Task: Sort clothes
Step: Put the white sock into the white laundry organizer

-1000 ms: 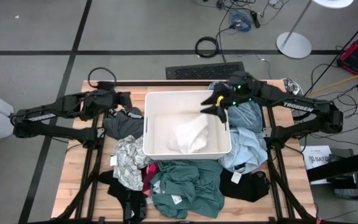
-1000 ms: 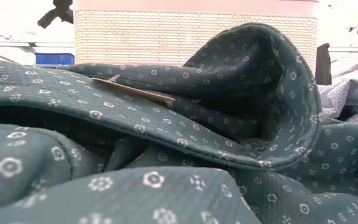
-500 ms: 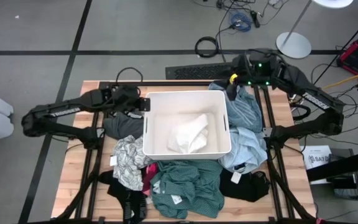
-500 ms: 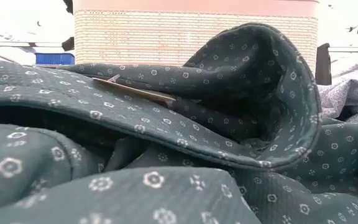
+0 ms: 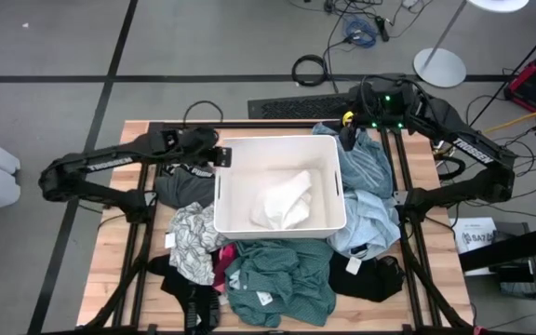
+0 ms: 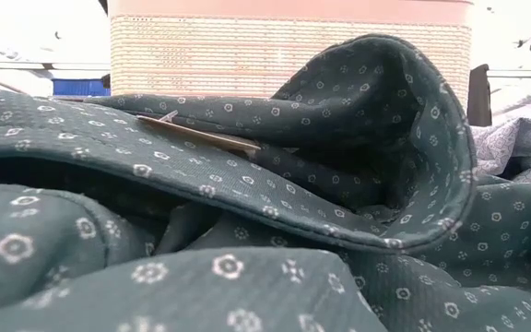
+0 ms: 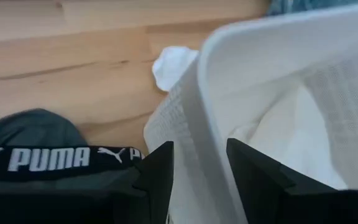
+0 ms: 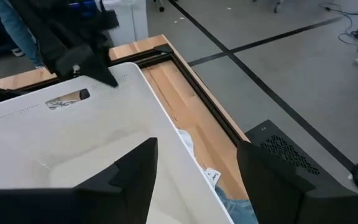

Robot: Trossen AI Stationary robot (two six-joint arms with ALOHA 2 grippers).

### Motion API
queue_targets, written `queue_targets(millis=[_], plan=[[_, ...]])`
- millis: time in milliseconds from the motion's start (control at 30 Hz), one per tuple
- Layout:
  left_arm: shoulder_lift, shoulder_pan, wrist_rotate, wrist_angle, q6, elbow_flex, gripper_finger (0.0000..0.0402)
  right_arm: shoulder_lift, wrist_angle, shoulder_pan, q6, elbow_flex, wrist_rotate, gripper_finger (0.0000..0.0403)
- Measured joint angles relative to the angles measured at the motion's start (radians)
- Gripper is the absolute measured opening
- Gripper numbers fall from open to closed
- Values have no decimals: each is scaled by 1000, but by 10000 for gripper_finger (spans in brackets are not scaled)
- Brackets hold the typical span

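**Both pincers at the bin's far corners, clothes heaped around it**

Meanwhile, the left pincer (image 5: 220, 154) sat at the far left corner of the white bin (image 5: 223, 216), its two dark fingers (image 7: 156, 171) spread apart with the bin's rim standing between them in the left wrist view. It held nothing. Just beside that corner lay a black garment with white lettering (image 5: 183, 180), its PUMA waistband (image 7: 55, 158) plain on the bare wood of the table (image 5: 147, 130).

The right pincer (image 5: 346, 122) hung at the bin's far right corner, over the top of the light blue garment (image 5: 368, 191). Its fingers (image 8: 132, 171) stood wide apart and empty, looking along the bin's far wall toward the left arm.

Inside the bin rested a crumpled white cloth (image 5: 281, 202). The other clothes lay on the table around it. The light blue garment ran down the bin's right side, touching the wall. A teal-green patterned shirt (image 5: 277, 279) was bunched against the bin's near side, and it filled nearly the whole low view (image 6: 247, 231) with the bin's ribbed wall (image 6: 284, 51) rising behind it. A white-grey patterned piece (image 5: 192, 240) lay by the near left corner, with a dark red scrap (image 5: 221, 263) between it and the teal shirt. More black fabric (image 5: 372, 276) sat near the front right.
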Motion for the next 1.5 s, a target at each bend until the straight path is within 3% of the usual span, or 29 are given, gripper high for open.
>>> queue_targets(millis=[200, 467, 900, 1200, 1500], plan=[[72, 11, -2, 7, 31, 0, 144, 0, 0, 0, -5, 0, 3, 208], [69, 70, -113, 3, 141, 27, 22, 0, 1, 0, -5, 0, 28, 208], [69, 302, -203, -191, 289, 55, 22, 0, -2, 0, 13, 0, 25, 208], [44, 396, -187, -261, 381, 56, 22, 0, -85, 0, 17, 0, 96, 208], [-7, 440, -145, -325, 413, 56, 22, 0, -130, 0, 42, -5, 104, 208]])
